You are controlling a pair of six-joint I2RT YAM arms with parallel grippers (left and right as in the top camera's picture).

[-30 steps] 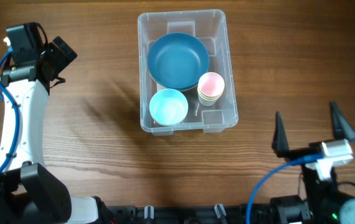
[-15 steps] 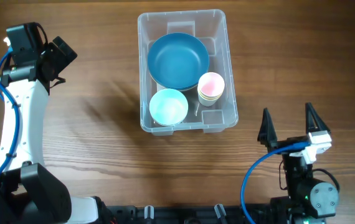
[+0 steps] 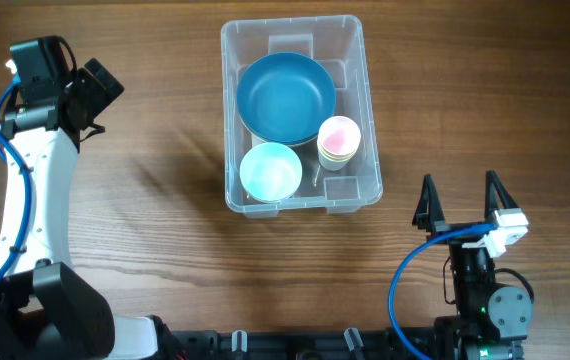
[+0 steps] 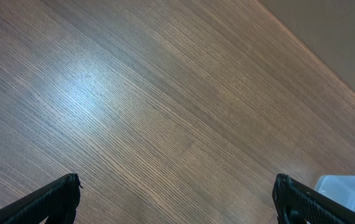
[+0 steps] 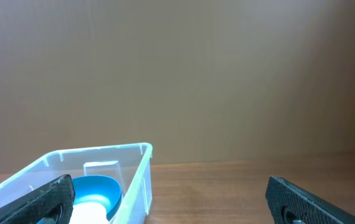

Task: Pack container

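The clear plastic container [image 3: 363, 110] stands at the top middle of the table. Inside it lie a large blue bowl [image 3: 285, 97], a small light-blue bowl [image 3: 270, 172] and a stack of cups with a pink one on top [image 3: 339, 141]. My left gripper [image 3: 93, 92] is open and empty at the far left, over bare wood [image 4: 177, 202]. My right gripper [image 3: 460, 208] is open and empty at the front right, pointing upward, right of the container. The right wrist view shows the container [image 5: 134, 177] with the blue bowl [image 5: 93, 190] between my spread fingers [image 5: 171, 199].
A corner of the container [image 4: 345, 190] shows at the lower right of the left wrist view. The wooden table [image 3: 145, 200] spreads around the container. A plain brown wall [image 5: 196, 74] stands behind the table.
My right gripper has come down lower and turned more upright, its fingers now closer together in the overhead view. The left arm has not moved.
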